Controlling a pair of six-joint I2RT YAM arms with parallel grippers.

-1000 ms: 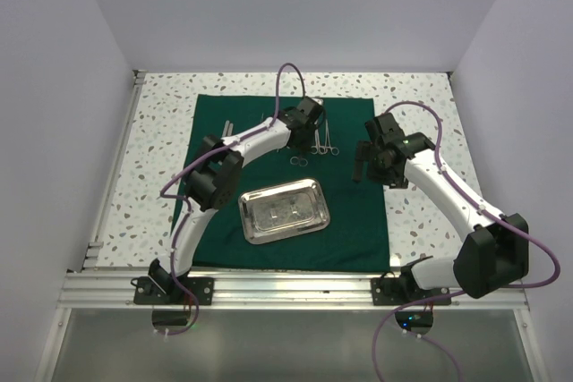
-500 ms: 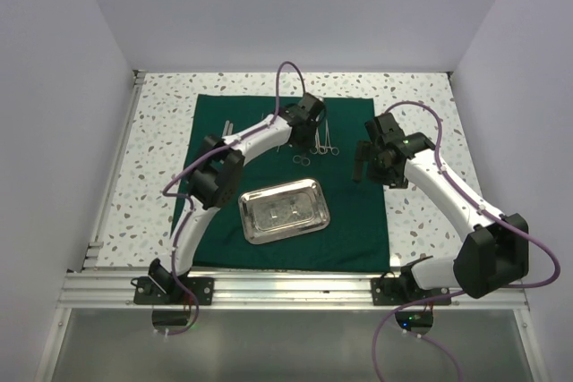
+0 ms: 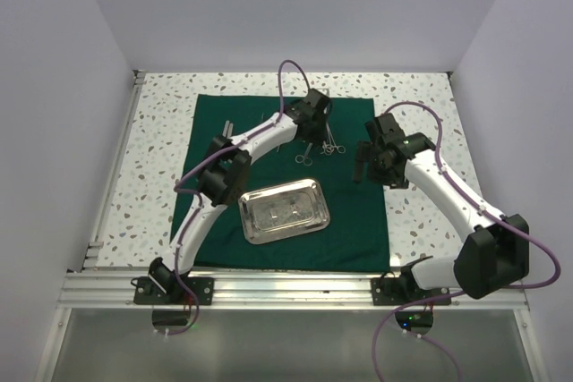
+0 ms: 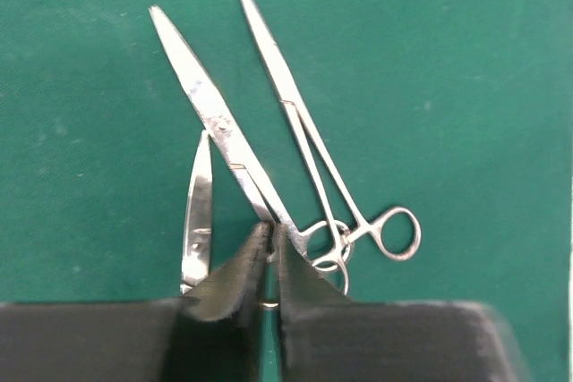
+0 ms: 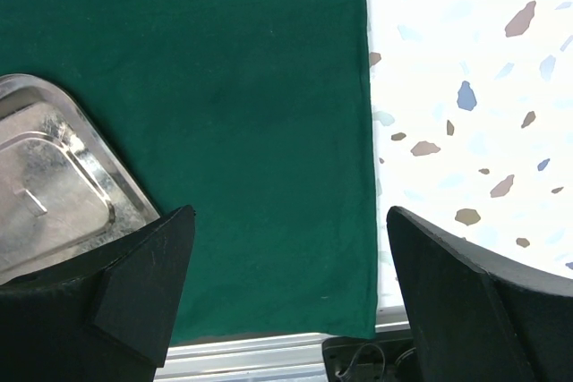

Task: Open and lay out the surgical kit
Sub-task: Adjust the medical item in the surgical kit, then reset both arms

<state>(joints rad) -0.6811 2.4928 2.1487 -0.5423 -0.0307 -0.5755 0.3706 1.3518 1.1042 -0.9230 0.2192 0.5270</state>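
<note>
The dark green cloth (image 3: 269, 239) lies spread flat on the table. The steel tray (image 3: 285, 210) sits on its near middle and holds no instruments; its corner shows in the right wrist view (image 5: 54, 185). My left gripper (image 3: 313, 136) is low over the cloth's far middle. In the left wrist view it (image 4: 271, 232) is shut on silver scissors (image 4: 219, 123) near their ring handles, blades closed. Forceps (image 4: 309, 145) lie beside them, ring handles overlapping. My right gripper (image 3: 361, 165) is open and empty above the cloth's right part (image 5: 269, 131).
More thin silver instruments (image 3: 228, 127) lie on the cloth's far left. The speckled tabletop (image 5: 466, 87) borders the cloth on the right. White walls enclose the table. A metal rail (image 3: 286, 288) runs along the near edge by the arm bases.
My left gripper has shifted a little right and away over the cloth, and the scissors and forceps have moved slightly with it. The right arm has not moved.
</note>
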